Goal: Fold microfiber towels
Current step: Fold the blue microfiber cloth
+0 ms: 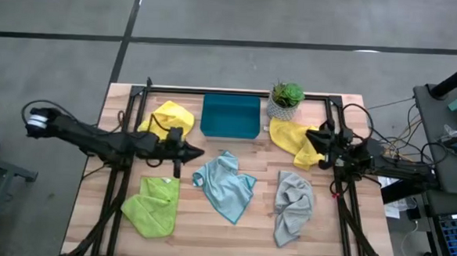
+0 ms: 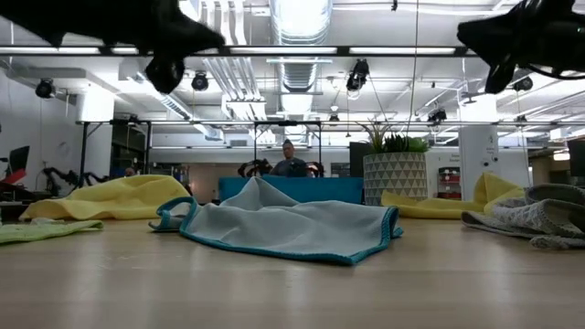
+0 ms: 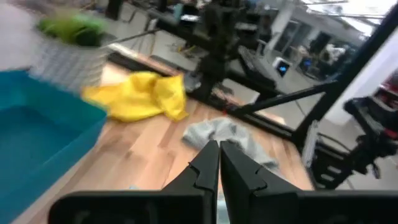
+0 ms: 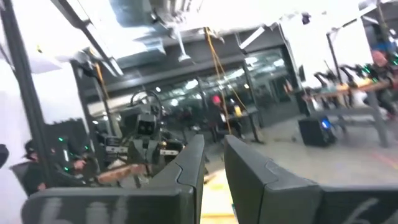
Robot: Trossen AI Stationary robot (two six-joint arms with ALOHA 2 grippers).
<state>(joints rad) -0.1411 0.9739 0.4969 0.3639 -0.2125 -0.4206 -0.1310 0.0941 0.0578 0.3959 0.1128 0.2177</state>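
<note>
Hovering over the bench (image 1: 247,223) with left gripper (image 1: 198,151) jaws pressed together, right gripper (image 1: 312,138) slightly parted and empty above the yellow towel (image 1: 294,141), light blue towel (image 1: 225,185) crumpled mid-bench: best pinching one corner cleanly.

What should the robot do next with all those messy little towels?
Probably lower the left gripper and open it over the light blue towel, which lies crumpled in the middle of the table, right beside that gripper. Its fingers are shut and empty, and none of the towels looks folded yet.
</note>
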